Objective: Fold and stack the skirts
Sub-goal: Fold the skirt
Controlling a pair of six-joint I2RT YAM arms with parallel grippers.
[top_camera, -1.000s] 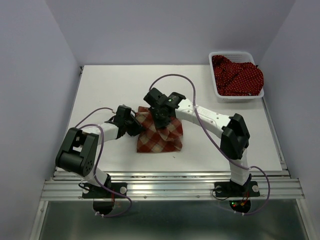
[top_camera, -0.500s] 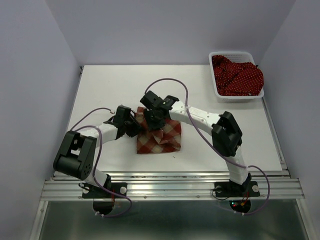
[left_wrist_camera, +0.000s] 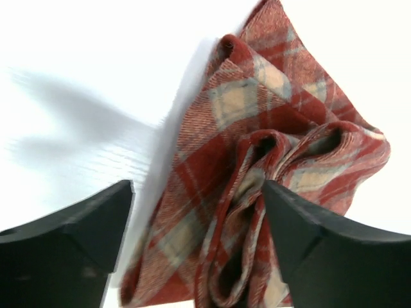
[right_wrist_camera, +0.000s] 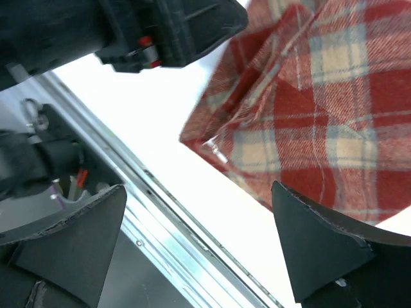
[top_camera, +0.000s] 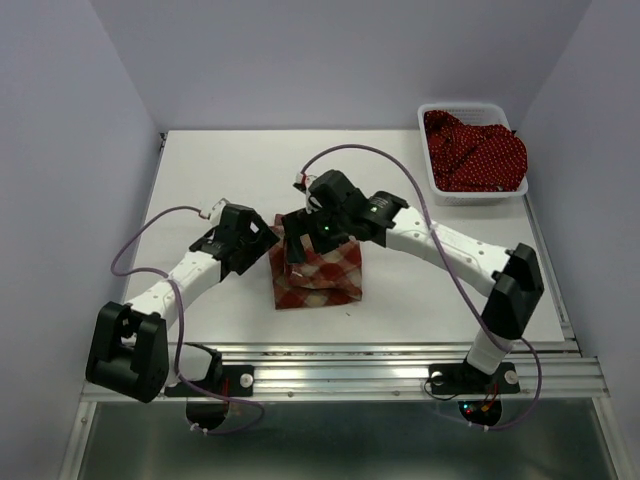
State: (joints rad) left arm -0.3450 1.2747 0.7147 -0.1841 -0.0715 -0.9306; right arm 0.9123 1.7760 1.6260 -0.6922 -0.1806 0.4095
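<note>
The red-and-cream checked skirt [top_camera: 322, 276] lies folded in a small bundle on the white table, near its front middle. My left gripper [top_camera: 265, 245] hovers at the bundle's left edge, open, and in the left wrist view the skirt's [left_wrist_camera: 257, 154] loose folds lie below and between its spread fingers [left_wrist_camera: 198, 192]. My right gripper [top_camera: 298, 248] hangs just over the bundle's upper left corner, also open, with the checked skirt [right_wrist_camera: 321, 109] beyond its fingers [right_wrist_camera: 199, 189]. Dark red dotted skirts [top_camera: 475, 152] fill the basket at the back right.
The white mesh basket [top_camera: 466, 105] stands at the table's back right corner. A metal rail [top_camera: 340, 372] runs along the table's front edge, close to the bundle. The left arm's wrist [right_wrist_camera: 160, 25] is close to the left of the right gripper.
Both grippers have opened wide and let go of the checked skirt, which has dropped into a tighter bundle. Both arms have stretched out and lifted a little.
</note>
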